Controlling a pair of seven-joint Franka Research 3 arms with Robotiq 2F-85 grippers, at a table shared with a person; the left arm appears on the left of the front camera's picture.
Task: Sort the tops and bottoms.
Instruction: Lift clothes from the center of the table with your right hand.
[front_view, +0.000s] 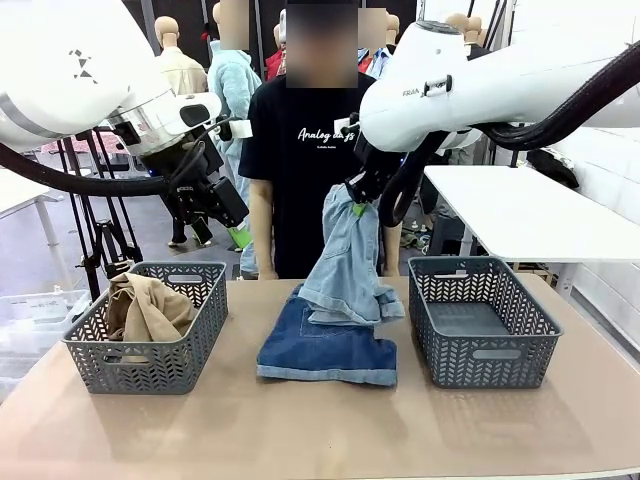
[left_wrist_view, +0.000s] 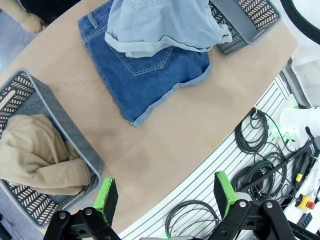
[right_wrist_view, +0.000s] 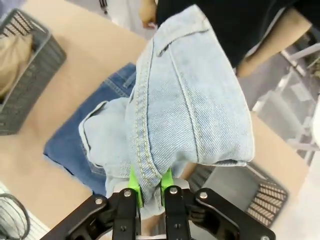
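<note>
My right gripper (front_view: 358, 190) is shut on the pale light-blue denim bottoms (front_view: 347, 265) and holds them up over the table's middle. Their lower end still drapes on the darker blue shorts (front_view: 325, 350), which lie flat between the two baskets. In the right wrist view my green pads (right_wrist_view: 134, 182) pinch a seam of the pale denim (right_wrist_view: 190, 110). A tan-beige top (front_view: 148, 308) lies crumpled in the left basket (front_view: 150, 365). My left gripper (front_view: 222, 222) hangs open above and behind that basket; its wrist view has the open gripper (left_wrist_view: 167, 197) over the table edge, holding nothing.
The grey right basket (front_view: 480, 350) holds nothing. A person in a black printed T-shirt (front_view: 305, 150) stands at the far side, arms down. Cables (left_wrist_view: 250, 165) lie on a white slatted surface beside the table. A white table (front_view: 520, 205) stands at the back right.
</note>
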